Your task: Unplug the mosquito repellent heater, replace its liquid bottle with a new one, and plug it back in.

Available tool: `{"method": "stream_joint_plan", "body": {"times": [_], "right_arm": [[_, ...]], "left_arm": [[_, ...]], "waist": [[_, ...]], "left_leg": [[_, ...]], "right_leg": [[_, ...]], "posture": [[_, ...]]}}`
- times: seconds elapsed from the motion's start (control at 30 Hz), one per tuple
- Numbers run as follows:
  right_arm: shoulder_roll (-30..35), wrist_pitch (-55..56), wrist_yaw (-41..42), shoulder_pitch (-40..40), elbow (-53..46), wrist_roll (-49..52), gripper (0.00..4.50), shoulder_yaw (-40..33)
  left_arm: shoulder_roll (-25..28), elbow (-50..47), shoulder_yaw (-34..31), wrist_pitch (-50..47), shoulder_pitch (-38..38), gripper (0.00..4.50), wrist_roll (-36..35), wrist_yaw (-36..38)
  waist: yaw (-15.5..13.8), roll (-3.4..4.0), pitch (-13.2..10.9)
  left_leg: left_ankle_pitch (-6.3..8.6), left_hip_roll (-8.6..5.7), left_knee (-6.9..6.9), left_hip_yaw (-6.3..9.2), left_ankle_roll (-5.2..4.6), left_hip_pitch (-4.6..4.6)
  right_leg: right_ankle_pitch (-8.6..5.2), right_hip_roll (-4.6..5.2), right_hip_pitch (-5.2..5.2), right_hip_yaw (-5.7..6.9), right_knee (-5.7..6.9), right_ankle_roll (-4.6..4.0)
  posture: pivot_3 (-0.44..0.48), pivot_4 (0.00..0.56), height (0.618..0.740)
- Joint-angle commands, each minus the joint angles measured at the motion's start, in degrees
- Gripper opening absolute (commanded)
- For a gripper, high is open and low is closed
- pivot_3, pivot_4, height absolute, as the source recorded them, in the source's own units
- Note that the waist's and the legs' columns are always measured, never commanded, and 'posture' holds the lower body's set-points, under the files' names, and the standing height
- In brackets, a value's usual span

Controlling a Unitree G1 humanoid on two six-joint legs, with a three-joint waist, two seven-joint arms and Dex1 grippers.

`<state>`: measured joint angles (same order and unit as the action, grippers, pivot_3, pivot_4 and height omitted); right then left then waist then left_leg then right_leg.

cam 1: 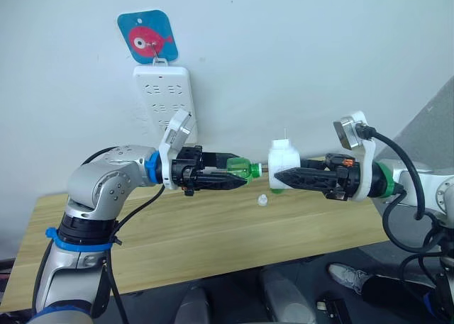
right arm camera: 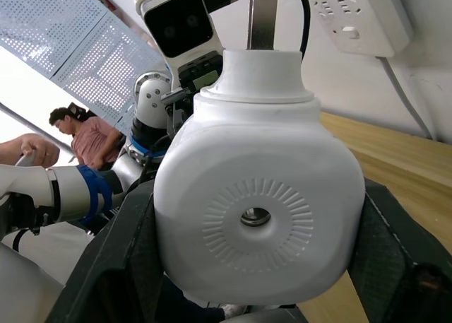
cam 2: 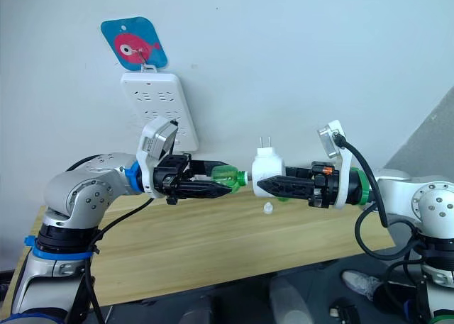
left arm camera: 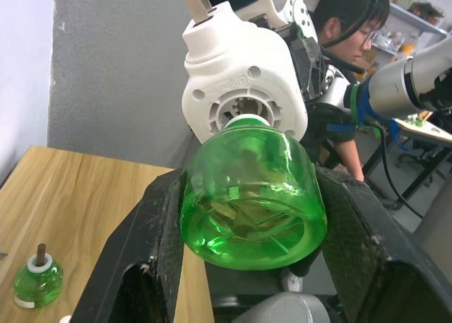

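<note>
Two robot arms are meeting in mid-air above a long wooden worktop [cam 1: 177,232] that stands against a pale wall. The left claw [cam 1: 237,174] is closing its two black fingers around a translucent green bottle [cam 1: 245,170], gripping it by its sides with the neck pointing toward the other arm. The right claw [cam 1: 282,175] is clamping the white mosquito repellent heater [cam 1: 284,161] between its fingers, holding it above the worktop with its two plug prongs sticking upward.

The bottle's neck is still just short of the round opening on the heater's underside. In the right wrist view, the heater's rounded face with its small round vent hole is looking straight at the camera.

A small white dome cap [cam 1: 262,200] is lying on the worktop just below the two claws. In the left wrist view, a second green bottle [left arm camera: 37,280] with a dark wick stick at its neck is standing upright on the worktop.

On the wall behind, a long white power strip [cam 1: 167,97] is hanging below a blue fish-picture hook [cam 1: 147,37]. A person [left arm camera: 349,26] is sitting in the background.
</note>
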<state>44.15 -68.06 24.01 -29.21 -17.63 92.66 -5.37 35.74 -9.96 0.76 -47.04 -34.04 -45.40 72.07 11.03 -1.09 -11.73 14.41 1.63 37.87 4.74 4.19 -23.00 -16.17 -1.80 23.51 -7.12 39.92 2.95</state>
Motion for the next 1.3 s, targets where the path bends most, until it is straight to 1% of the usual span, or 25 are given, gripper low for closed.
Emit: {"method": "stream_joint_plan", "body": {"times": [0.03, 0.2, 0.37, 0.67, 0.9, 1.17, 1.3], "right_arm": [[-0.66, -0.73, 0.76, -0.99, -3.61, 1.86, 2.99, 2.1], [-0.02, -0.72, 0.61, -1.1, -2.94, 2.61, 2.99, 1.29], [0.04, -0.08, 0.12, -1.48, -2.13, 2.04, 2.99, 1.0], [0.17, 0.04, 0.77, -1.66, -2.04, -0.22, 2.99, 1.23], [-1.56, 1.0, -1.57, -2.57, -2.24, -0.67, 2.99, 1.95], [-1.67, -0.45, -2.68, -3.04, -3.15, 1.01, 2.99, 3.86], [-0.36, -2.66, -2.02, -3.81, -2.78, 1.97, 2.99, 4.68]], "left_arm": [[-0.85, -2.68, 1.34, 1.98, -1.05, 2.31, -0.1, 0.7], [-0.06, -2.03, 1.6, 3.63, -0.47, 2.31, 2.14, 1.18], [0.12, -2.2, 1.65, 4.0, -0.19, 2.31, 2.47, 0.99], [-0.6, -2.25, 0.77, 2.42, -1.21, 2.31, 0.53, -0.84], [-2.1, -3.52, 1.07, 1.64, -1.78, 2.31, -0.64, -2.48], [-2.74, -3.83, 2.49, 2.78, -1.7, 2.31, -0.25, -1.23], [-2.79, -3.93, 3.28, 3.46, -1.62, 2.31, 0.25, 0.24]], "waist": [[0.01, 0.0, 0.0], [0.02, 0.0, 0.0], [0.02, -0.01, 0.03], [0.02, -0.01, 0.04], [0.03, -0.01, 0.04], [0.03, -0.01, 0.04], [0.02, -0.01, 0.04]], "left_leg": [[0.0, 0.0, 0.0, 0.0, 0.0, 0.0], [0.0, 0.0, 0.0, 0.0, 0.0, 0.0], [0.0, 0.0, 0.0, 0.0, 0.0, 0.0], [0.0, 0.0, 0.0, 0.0, 0.0, 0.0], [0.0, 0.0, 0.0, 0.01, 0.0, 0.0], [0.0, 0.0, 0.0, 0.01, 0.0, 0.0], [0.0, 0.0, 0.0, 0.01, 0.0, 0.0]], "right_leg": [[0.0, 0.0, 0.0, 0.0, 0.0, 0.0], [0.0, 0.0, 0.0, 0.0, 0.0, 0.0], [0.0, 0.0, 0.0, -0.01, 0.0, 0.0], [0.0, 0.0, 0.0, 0.0, 0.0, 0.0], [0.01, 0.0, 0.0, 0.0, 0.01, -0.02], [0.01, 0.0, 0.0, 0.0, 0.01, -0.02], [0.01, 0.0, 0.0, 0.0, 0.01, -0.02]], "posture": [[-0.188, 0.109, 0.736], [-0.186, 0.107, 0.736], [-0.186, 0.107, 0.736], [-0.186, 0.107, 0.736], [-0.184, 0.11, 0.736], [-0.188, 0.113, 0.736], [-0.187, 0.114, 0.736]]}}
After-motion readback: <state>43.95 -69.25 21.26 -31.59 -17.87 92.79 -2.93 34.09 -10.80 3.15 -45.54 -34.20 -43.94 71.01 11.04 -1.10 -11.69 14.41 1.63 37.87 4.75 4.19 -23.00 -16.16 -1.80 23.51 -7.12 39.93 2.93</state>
